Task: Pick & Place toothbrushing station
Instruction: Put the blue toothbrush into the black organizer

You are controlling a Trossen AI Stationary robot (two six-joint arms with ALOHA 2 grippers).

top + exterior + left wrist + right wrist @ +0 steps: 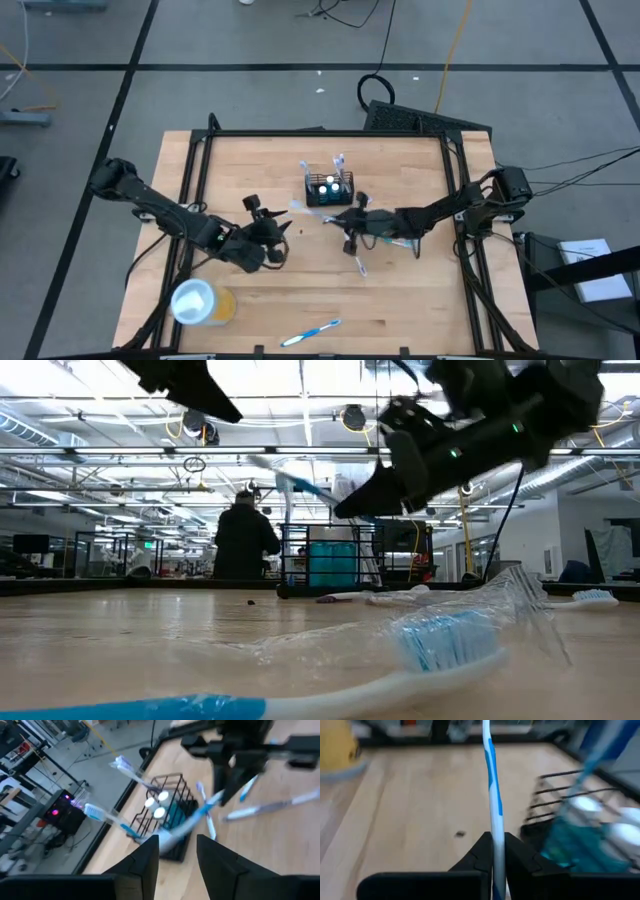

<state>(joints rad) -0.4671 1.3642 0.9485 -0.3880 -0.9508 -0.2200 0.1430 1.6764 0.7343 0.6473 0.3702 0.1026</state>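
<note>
Holder sits upright at table centre, toward the far edge, with brushes sticking out the top and white-capped items inside

Right gripper is just in front of the holder, jaws clamped on a blue-white toothbrush; the handle runs straight out between the fingers in the right wrist view

Left gripper is left-front of the holder, near it but not touching, jaws part open with nothing between them; its wrist view looks past both fingers at the holder

Yellow cup with white lid at front left. Another brush lies near the front edge
</note>
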